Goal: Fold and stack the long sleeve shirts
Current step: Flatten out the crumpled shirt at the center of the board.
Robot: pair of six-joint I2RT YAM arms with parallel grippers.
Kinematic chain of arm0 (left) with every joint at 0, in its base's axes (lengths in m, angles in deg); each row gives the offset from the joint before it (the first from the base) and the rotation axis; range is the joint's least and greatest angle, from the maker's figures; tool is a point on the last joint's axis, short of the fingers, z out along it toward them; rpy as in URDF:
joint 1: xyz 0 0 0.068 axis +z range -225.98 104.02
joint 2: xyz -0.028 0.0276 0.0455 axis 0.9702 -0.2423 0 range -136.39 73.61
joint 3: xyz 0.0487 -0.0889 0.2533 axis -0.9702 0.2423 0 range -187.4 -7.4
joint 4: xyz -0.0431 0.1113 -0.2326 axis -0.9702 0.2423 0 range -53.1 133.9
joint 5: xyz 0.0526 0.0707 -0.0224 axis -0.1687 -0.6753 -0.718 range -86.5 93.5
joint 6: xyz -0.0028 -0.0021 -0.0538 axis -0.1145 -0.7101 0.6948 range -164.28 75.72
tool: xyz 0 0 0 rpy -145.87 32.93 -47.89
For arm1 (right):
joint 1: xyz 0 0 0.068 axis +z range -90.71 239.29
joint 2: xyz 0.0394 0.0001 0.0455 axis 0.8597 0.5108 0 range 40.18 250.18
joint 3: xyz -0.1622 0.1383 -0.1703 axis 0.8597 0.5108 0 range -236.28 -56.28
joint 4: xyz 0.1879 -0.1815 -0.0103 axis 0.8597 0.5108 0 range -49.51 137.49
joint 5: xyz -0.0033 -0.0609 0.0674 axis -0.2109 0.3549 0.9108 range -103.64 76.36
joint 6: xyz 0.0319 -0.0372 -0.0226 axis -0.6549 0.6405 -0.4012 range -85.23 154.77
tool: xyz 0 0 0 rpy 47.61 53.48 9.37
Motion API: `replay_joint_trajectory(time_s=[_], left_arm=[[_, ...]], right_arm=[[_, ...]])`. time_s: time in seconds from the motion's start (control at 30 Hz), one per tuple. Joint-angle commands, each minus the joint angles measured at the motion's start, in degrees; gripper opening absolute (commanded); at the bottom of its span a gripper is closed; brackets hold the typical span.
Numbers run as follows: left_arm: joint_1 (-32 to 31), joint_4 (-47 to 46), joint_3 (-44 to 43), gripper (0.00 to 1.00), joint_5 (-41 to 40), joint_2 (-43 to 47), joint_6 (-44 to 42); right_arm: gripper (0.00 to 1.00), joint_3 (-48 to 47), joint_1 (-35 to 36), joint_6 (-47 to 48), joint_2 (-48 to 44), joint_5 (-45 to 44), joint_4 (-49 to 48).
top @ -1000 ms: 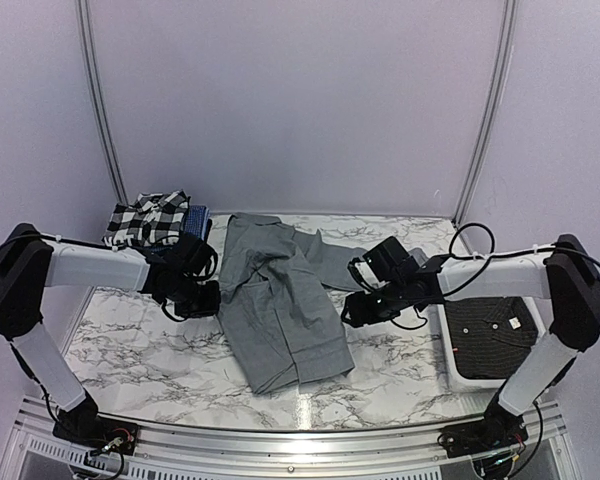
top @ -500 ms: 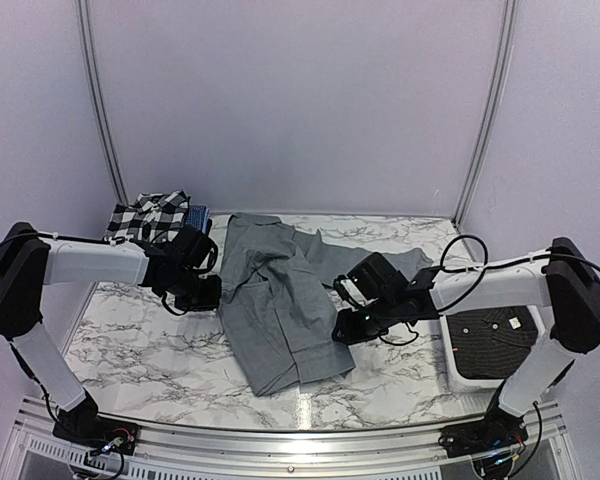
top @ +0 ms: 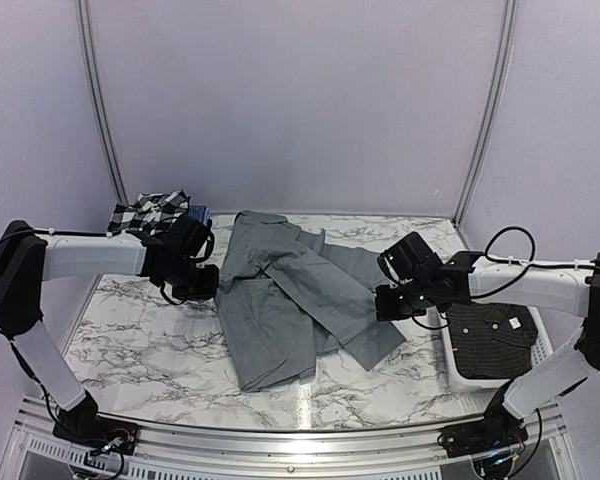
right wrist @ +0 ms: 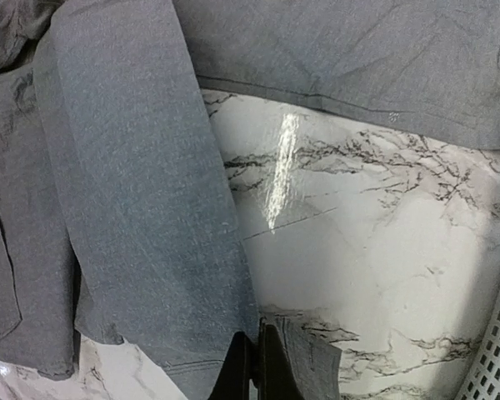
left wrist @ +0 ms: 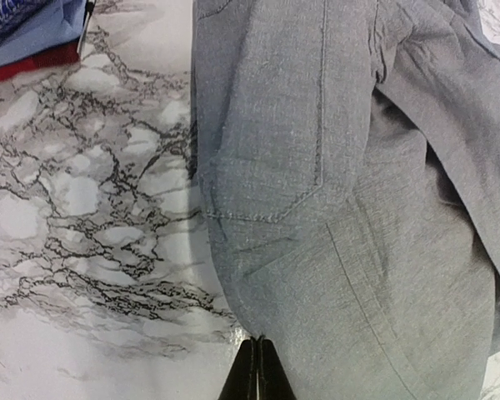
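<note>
Across the middle of the white marble-veined bench [top: 130, 340] lies the plain mid-grey button-front cloth shirt [top: 280, 300], partly folded over itself, with one long sleeve drawn out towards the right. At that sleeve's end the right arm's fingers [right wrist: 237, 367] are pressed together, pinching the cloth near the cuff. On the opposite side the left arm's fingers [left wrist: 248, 371] are likewise closed tight, nipping the grey shirt's left edge. At the far left corner sits a black-and-white checked cloth shirt [top: 150, 212], a blue cloth shirt [top: 199, 213] showing at its right side. A dark charcoal cloth shirt [top: 492, 338] lies in the white slatted plastic basket [top: 448, 352] at the right edge
</note>
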Motion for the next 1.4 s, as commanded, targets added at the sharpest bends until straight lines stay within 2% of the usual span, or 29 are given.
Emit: replay_joint_trajectory(time_s=[0.0,0.13,0.17,0.23,0.27,0.37,0.43,0.57,0.77,0.93,1.1,1.17,1.3,1.37], left_arm=[[1.4,2.2,-2.9,0.00,-1.6,-0.9,-2.2],[3.7,3.2,-2.8,0.00,-1.5,-0.7,-2.9],[3.8,3.7,-3.0,0.04,-1.4,-0.8,-3.5],[3.6,4.1,-3.3,0.23,-0.5,-0.3,-4.3],[3.3,4.0,-3.4,0.29,-0.4,0.3,-4.5],[1.5,3.7,-4.1,0.47,-1.0,2.7,-5.1],[0.3,3.5,-4.6,0.53,-0.4,5.2,-4.9],[-2.6,0.0,-4.4,0.64,5.6,10.4,-5.2],[-11.0,-7.3,-2.3,0.86,6.4,15.9,-10.9],[-12.5,-11.8,-2.1,0.89,9.3,15.0,-11.4],[-12.8,-11.7,-3.4,0.91,3.2,12.4,-12.5],[-12.8,-12.2,-3.3,0.92,3.6,12.1,-13.4],[-12.8,-15.8,-2.0,0.88,5.6,11.2,-13.9],[-12.8,-17.2,-2.4,0.77,4.5,10.4,-13.6]], right_arm=[[0.00,2.7,3.0,-0.7,-0.2,-1.0,4.1],[0.00,3.6,3.9,-2.5,-3.0,-5.9,9.1],[0.00,3.2,3.1,-2.3,-4.6,-5.8,9.6],[0.00,0.5,1.4,-1.1,-7.1,-3.6,9.0],[0.00,-1.4,1.3,0.1,-7.8,-1.6,7.5],[0.00,-8.0,1.4,2.7,-6.4,5.3,3.9],[0.00,-11.9,1.5,4.0,-4.2,11.7,0.2],[0.00,-18.3,2.0,4.3,2.4,23.4,-7.8],[0.00,-28.5,4.6,2.2,12.8,31.4,-15.5],[0.00,-34.8,6.3,1.5,18.5,34.0,-17.4],[0.00,-37.6,7.4,1.2,20.9,34.8,-18.0],[0.00,-37.6,7.5,1.0,20.9,34.6,-18.1],[0.00,-37.7,7.4,0.9,21.6,35.5,-18.7],[0.00,-38.0,7.6,0.9,22.2,35.9,-18.7]])
